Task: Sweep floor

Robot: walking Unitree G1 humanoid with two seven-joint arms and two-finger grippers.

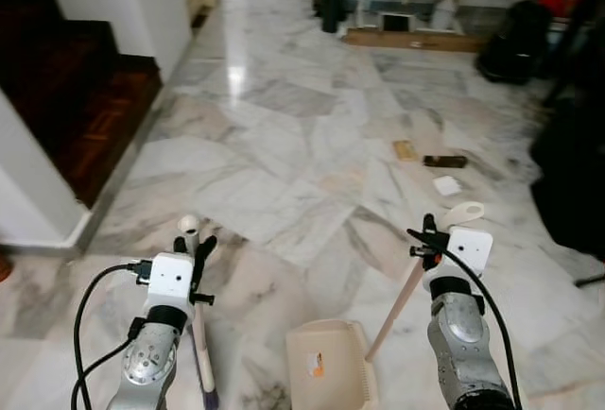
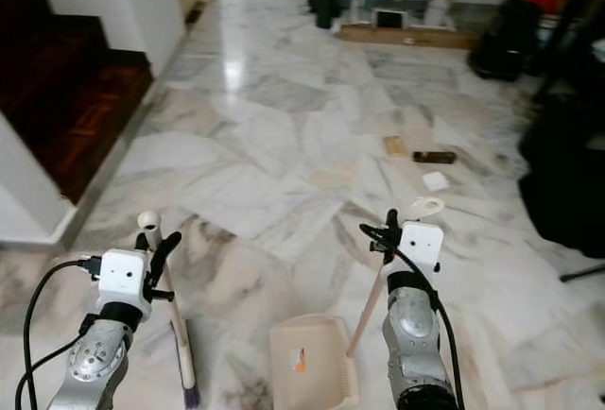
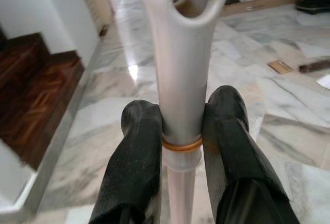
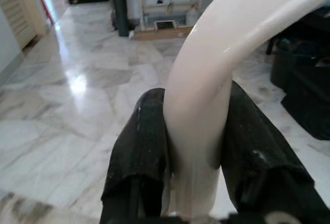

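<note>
My left gripper (image 1: 192, 245) is shut on the cream handle of a broom (image 1: 198, 320), whose dark bristles (image 1: 208, 396) rest on the marble floor by my feet. My right gripper (image 1: 430, 238) is shut on the long handle (image 1: 402, 298) of a beige dustpan (image 1: 326, 365), which sits on the floor between my arms. In the left wrist view both black fingers (image 3: 136, 167) clamp the broom handle (image 3: 180, 79). The right wrist view has the fingers (image 4: 142, 152) pressed around the dustpan handle's curved top (image 4: 206, 79). Litter lies ahead on the right: a tan card (image 1: 405, 149), a dark bar (image 1: 444, 161) and a white scrap (image 1: 446, 185).
A dark wooden staircase (image 1: 76, 98) with a white wall rises at the left. Black bags (image 1: 515, 42) and dark furniture (image 1: 572, 174) stand along the right. A low shelf and a wooden board (image 1: 416, 40) sit at the far end of the marble floor (image 1: 284, 127).
</note>
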